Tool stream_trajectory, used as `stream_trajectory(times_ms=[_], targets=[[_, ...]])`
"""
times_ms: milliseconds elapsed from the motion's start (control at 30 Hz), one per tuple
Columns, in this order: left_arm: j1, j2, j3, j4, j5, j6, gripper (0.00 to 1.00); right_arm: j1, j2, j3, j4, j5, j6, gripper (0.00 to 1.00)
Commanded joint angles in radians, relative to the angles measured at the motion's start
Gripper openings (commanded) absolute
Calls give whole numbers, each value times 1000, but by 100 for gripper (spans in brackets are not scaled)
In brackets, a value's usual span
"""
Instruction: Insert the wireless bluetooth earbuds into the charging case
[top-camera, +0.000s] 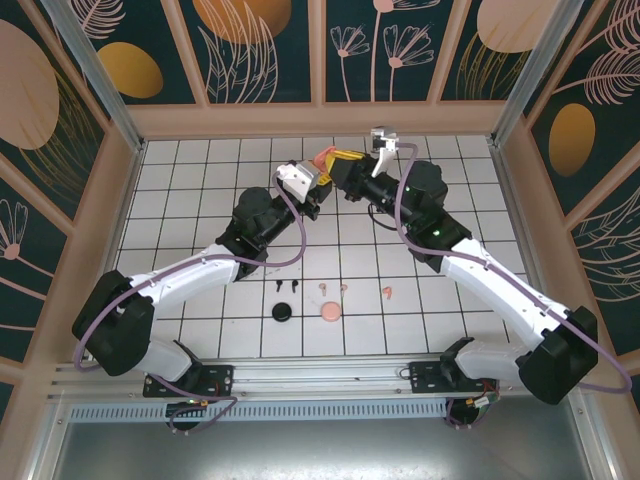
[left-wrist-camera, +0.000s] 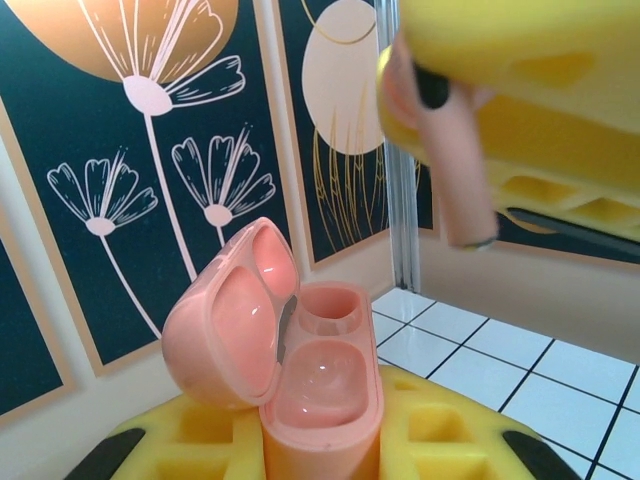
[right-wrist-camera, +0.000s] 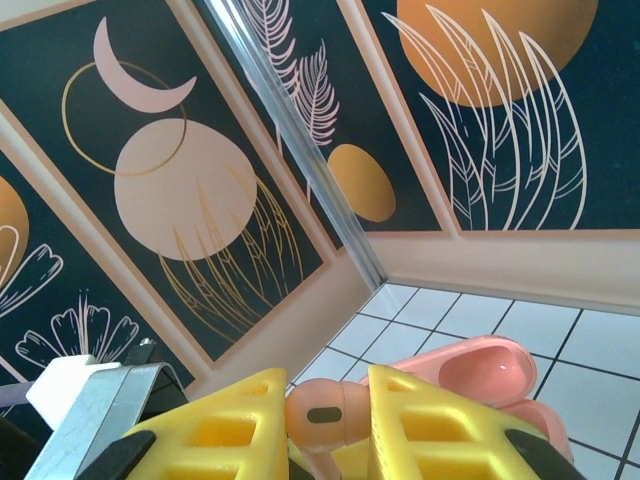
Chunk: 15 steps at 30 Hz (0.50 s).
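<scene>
My left gripper (left-wrist-camera: 320, 445) is shut on a coral-pink charging case (left-wrist-camera: 325, 385), held upright between its yellow fingers. The lid (left-wrist-camera: 225, 315) hangs open to the left and both sockets are empty. My right gripper (right-wrist-camera: 330, 420) is shut on a coral-pink earbud (right-wrist-camera: 335, 408). In the left wrist view that earbud (left-wrist-camera: 455, 170) hangs stem-down above and right of the case, apart from it. Both grippers meet raised over the far middle of the table, left gripper (top-camera: 318, 180) beside right gripper (top-camera: 350, 165). The case (right-wrist-camera: 480, 372) peeks out behind the right finger.
On the near tiles lie two black earbuds (top-camera: 287, 286), two pale pink earbuds (top-camera: 332, 288) and one coral earbud (top-camera: 388, 292). A black round case (top-camera: 282, 313) and a pink round case (top-camera: 329, 313) sit just in front of them. Patterned walls enclose the table (top-camera: 200, 200).
</scene>
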Motion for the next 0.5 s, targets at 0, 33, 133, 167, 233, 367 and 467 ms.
stream_trajectory(times_ms=[0,33,133,167,233,367,467], targets=[[-6,-30,33,3,15,6,0,-4,11,-14,68,-12,-9,21],[-6,-31,33,3,16,5,0,-4,15,-15,69,-12,-9,21],[-6,-33,33,2,18,6,0,-5,27,-21,72,-12,-9,21],[-6,-34,33,2,18,5,0,-5,31,-22,72,-12,-11,21],[-7,-36,33,2,17,4,0,-4,39,-26,75,-11,-11,21],[-7,-41,34,2,19,2,0,-4,51,-29,77,-12,-12,21],[-7,-41,37,2,24,-2,0,-4,56,-38,81,-6,-14,21]])
